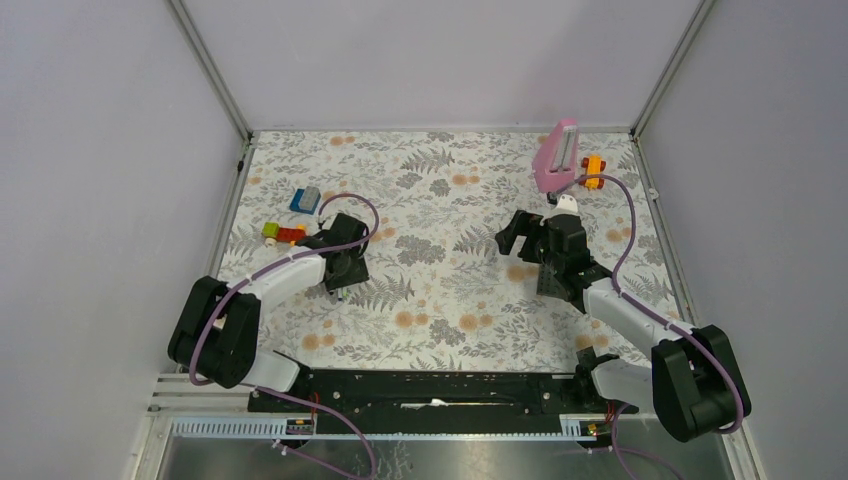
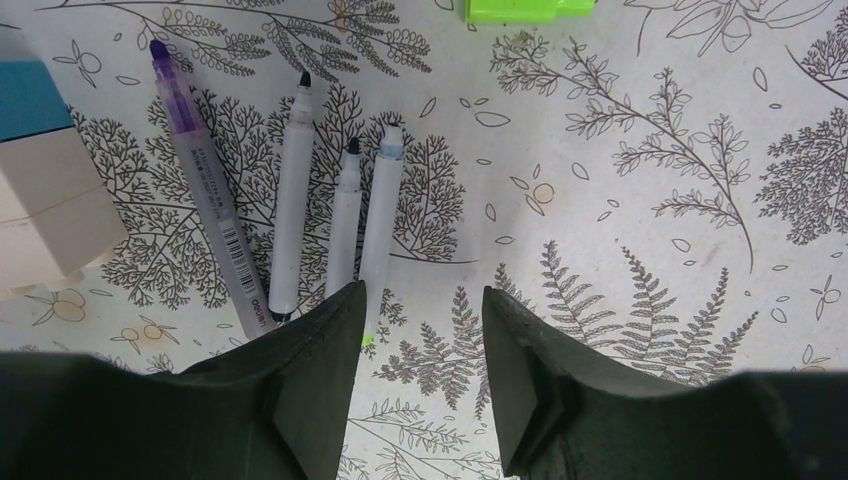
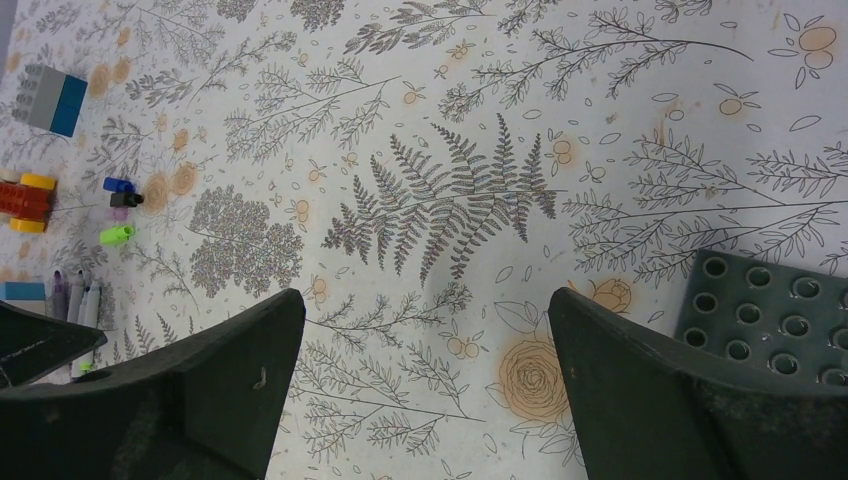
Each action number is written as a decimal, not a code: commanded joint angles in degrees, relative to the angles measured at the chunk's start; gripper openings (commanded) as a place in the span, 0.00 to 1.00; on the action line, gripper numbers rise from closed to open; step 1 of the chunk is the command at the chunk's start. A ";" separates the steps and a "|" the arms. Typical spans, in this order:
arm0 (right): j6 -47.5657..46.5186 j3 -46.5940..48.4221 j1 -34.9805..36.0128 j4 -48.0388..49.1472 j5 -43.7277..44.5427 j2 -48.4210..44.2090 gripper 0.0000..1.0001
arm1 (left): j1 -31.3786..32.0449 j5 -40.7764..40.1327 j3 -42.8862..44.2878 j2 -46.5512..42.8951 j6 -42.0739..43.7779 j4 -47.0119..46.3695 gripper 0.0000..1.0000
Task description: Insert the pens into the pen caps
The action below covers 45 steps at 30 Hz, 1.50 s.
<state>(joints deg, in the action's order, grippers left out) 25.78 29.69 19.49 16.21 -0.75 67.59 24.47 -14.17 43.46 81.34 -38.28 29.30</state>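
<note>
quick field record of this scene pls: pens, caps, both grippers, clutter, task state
pens: three white pens lying side by side, uncapped, next to a purple pen
caps: green cap, blue cap, black cap, loose in a cluster, apart from the pens
left gripper: open, over the pens' near ends, nothing gripped
right gripper: open wide, over the floral cloth, nothing held
clutter: toy bricks, dark studded plate
task state: no pen capped yet
</note>
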 commanded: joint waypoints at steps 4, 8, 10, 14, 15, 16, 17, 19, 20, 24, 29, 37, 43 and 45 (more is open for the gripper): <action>0.15 -0.07 0.03 2.64 -0.48 -1.30 0.98 | 0.18 -1.18 -0.51 0.53 -0.44 -2.76 0.51; 0.08 -0.17 0.03 2.69 -0.48 -1.32 0.98 | 0.15 -1.31 -0.49 0.38 -0.42 -2.46 0.50; 0.15 -0.09 0.03 2.66 -0.77 -1.21 0.98 | 0.14 -2.29 -0.48 -0.15 -0.52 -1.97 0.56; 0.15 -0.04 0.03 2.62 -1.00 -1.14 0.98 | 0.18 -3.91 -0.42 -0.54 -0.86 -1.52 0.64; 0.19 -0.07 0.03 2.60 -1.00 -1.11 0.98 | 0.15 -3.86 -0.40 -0.24 -0.83 -1.53 0.64; 0.15 -0.07 0.03 2.65 -1.00 -1.09 0.98 | 0.14 -3.74 -0.33 0.12 -0.83 -1.59 0.64; 0.09 -0.10 0.03 2.61 -1.00 -1.21 0.98 | 0.18 -3.59 -0.31 0.58 -0.83 -1.61 0.63; 0.15 -0.14 0.03 2.60 -1.05 -1.21 0.98 | 0.21 -3.10 -0.46 0.97 -0.70 -2.06 0.62; 0.15 -0.14 0.03 2.65 -1.01 -1.30 0.98 | 0.20 -2.90 -0.60 1.11 -0.68 -2.30 0.61; 0.15 -0.07 0.03 2.66 -1.00 -1.17 0.98 | 0.23 -2.09 -0.92 1.43 -0.41 -2.96 0.56; 0.10 -0.12 0.03 2.65 -1.00 -1.17 0.98 | 0.31 -1.48 -1.18 2.27 -0.31 -3.60 0.44; 0.19 -0.09 0.03 2.63 -0.96 -1.22 0.98 | 0.83 -0.57 -1.45 4.82 -0.06 -4.80 0.15; 0.32 -0.15 0.03 2.52 -0.70 -1.29 0.98 | 2.36 0.47 -1.60 5.70 -0.77 -5.52 0.00; 0.39 -0.18 0.04 2.51 -0.70 -1.37 0.98 | 3.32 2.88 -2.41 4.22 -0.95 -7.43 0.00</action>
<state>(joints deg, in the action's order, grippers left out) 25.80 29.69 19.49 16.21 -1.17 67.55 26.22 -15.00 42.74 84.62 -38.44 25.30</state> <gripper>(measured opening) 0.988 0.044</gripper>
